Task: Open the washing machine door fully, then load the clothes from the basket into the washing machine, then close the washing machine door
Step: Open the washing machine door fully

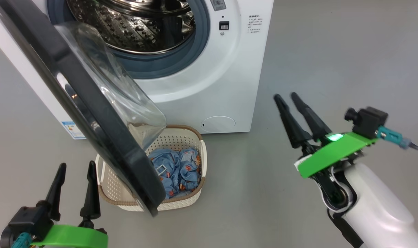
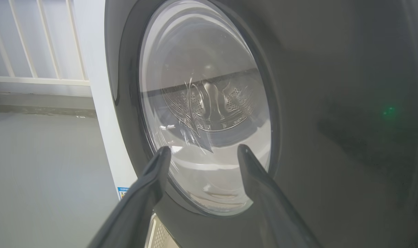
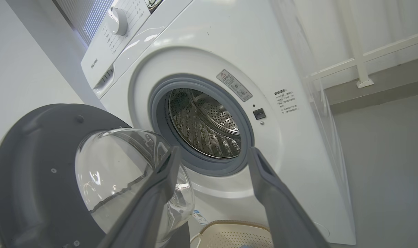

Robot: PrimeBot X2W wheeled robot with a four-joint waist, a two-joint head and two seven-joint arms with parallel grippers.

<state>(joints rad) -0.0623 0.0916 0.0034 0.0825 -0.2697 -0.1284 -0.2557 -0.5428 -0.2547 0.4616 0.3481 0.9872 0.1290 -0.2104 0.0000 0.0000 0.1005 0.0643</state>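
Blue clothes [image 1: 177,169] are lying crumpled in the cream basket [image 1: 181,128] at lower centre; left claw [image 1: 76,164] and right claw [image 1: 285,95] are hanging open, empty

- Floor [image 1: 333,51]: plain grey, smooth and matt, carrying soft shadows.
- Railing [image 2: 40,81], left wrist view, upper left: white upright bars set on a white bottom rail, with a pale wall behind.
- Kerb [image 2: 40,103]: low grey ledge directly under that railing, with a darker strip along its foot where it meets the floor.
- Post [image 3: 356,51], right wrist view, upper right: white (leaning in this tilted view), ending in a square foot that stands on a grey ledge [image 3: 384,86].
- Rail [image 3: 395,46]: white bar crossing the post just above its foot.
- Slatted panel [image 3: 81,17], top left of the same view: fine pale blue-grey stripes. Blind or grille, cannot tell.
- Wall [image 3: 23,69]: plain white.
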